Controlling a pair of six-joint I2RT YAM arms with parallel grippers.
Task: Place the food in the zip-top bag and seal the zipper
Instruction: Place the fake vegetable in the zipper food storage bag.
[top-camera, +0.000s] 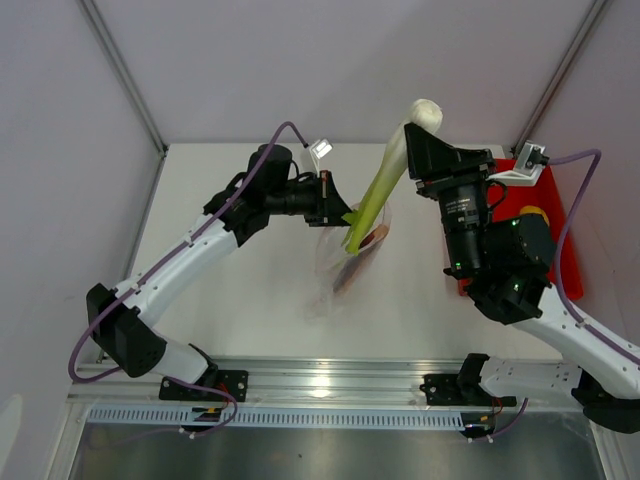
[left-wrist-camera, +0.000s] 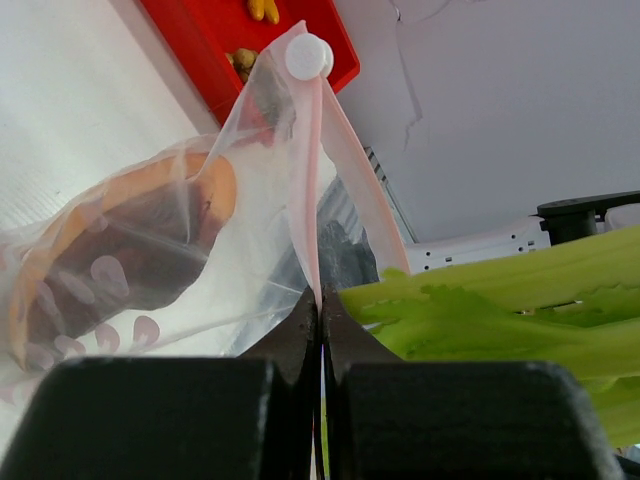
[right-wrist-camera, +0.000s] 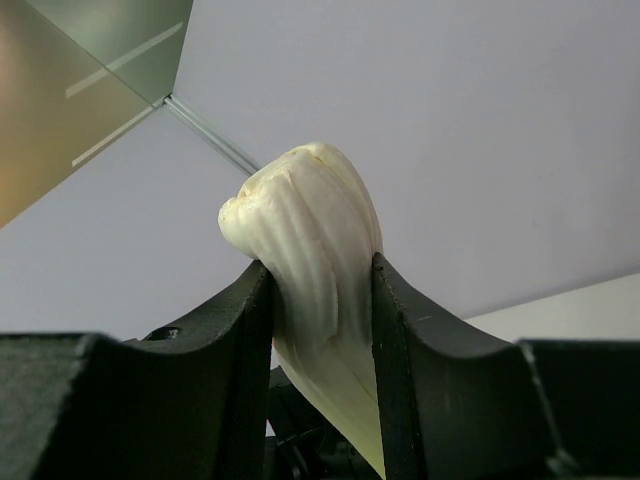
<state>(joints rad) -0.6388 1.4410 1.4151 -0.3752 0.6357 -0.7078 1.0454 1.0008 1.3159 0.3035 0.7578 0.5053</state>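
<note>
The left gripper (left-wrist-camera: 320, 310) was clamped shut on the pinkish zipper (left-wrist-camera: 309, 190) of the crinkly clear zip-top bag (left-wrist-camera: 200, 280), a hot dog in a bun inside; the right gripper (right-wrist-camera: 320, 285) pinched the ribbed green-white leek stalk (top-camera: 385, 185), leafy end at the bag's mouth; a glossy red tray (top-camera: 568, 250) lay beyond

The left fingers (left-wrist-camera: 308, 330) pinch the edge of the bag (left-wrist-camera: 180, 270), which stretches away beyond them and to their left, above the bench (top-camera: 250, 300). A hot dog in a bun lies inside it. The leek (top-camera: 378, 195) has its thick end clamped between the right fingers (right-wrist-camera: 258, 295) and slants down to the bag's mouth, its leafy end just right of the left fingers. The tray (top-camera: 565, 230) lies on the bench, right of the right fingers, with a lemon (top-camera: 535, 213) in it.
</note>
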